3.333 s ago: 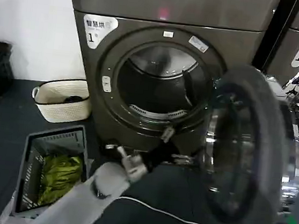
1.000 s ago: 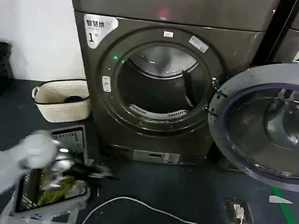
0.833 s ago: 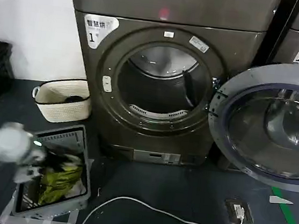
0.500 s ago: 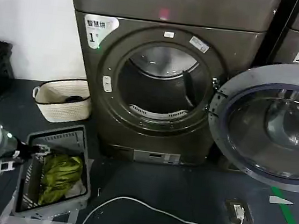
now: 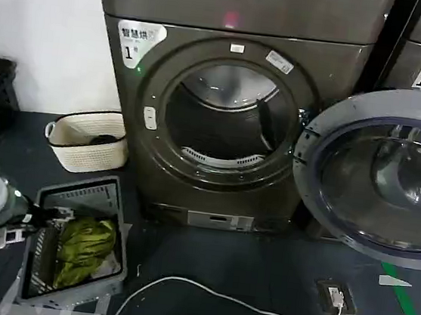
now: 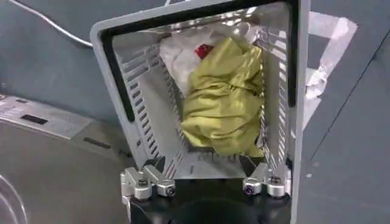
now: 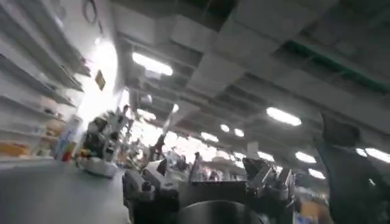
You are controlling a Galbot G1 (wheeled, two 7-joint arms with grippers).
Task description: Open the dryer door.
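The left gripper (image 5: 52, 215) has retreated, fingers apart; the dryer door (image 5: 376, 176) faces out, swung right.

Glossy tinted-glass dryer door (image 5: 380, 173), grey slatted-plastic basket (image 5: 73, 242), crumpled yellow cloth (image 6: 224, 97)

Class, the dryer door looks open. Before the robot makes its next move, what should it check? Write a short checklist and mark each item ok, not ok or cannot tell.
1. The dryer door swung fully aside, grey inner face showing: ok.
2. Drum opening unobstructed: ok.
3. Left gripper free and open, above the grey basket: ok.
4. Green cloth lying inside the basket: ok.
5. White cable on the floor, away from the basket: ok.
6. Right gripper position near the dryer: cannot tell.
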